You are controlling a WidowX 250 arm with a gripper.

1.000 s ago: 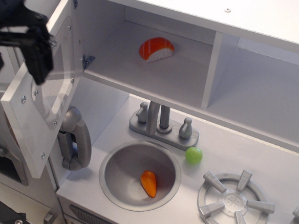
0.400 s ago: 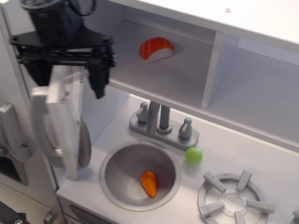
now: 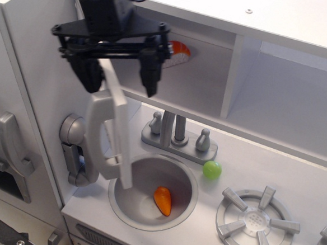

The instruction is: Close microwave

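The microwave [image 3: 206, 75] is the white upper-left compartment, and its inside is still exposed. Its hinged white door [image 3: 117, 131] stands roughly half open and shows almost edge-on above the sink. The long grey handle [image 3: 97, 136] is on the door's left face. My black gripper [image 3: 120, 77] hangs over the door's top edge. Its fingers [image 3: 149, 75] are spread wide, one on each side of the door, and hold nothing. An orange and white toy food piece [image 3: 180, 49] lies inside the microwave, partly hidden behind the gripper.
A grey sink [image 3: 146, 208] holds an orange toy [image 3: 162, 200]. Behind it are a faucet [image 3: 177, 132] and a green ball [image 3: 212, 169]. A burner [image 3: 257, 221] sits at the right, a doorless shelf compartment [image 3: 288, 103] above it. A grey phone [image 3: 72, 150] and cabinet handle [image 3: 13, 145] are at the left.
The door has swung from wide open at the far left round toward the compartment. My gripper has moved right along with it, staying at the door's top edge.
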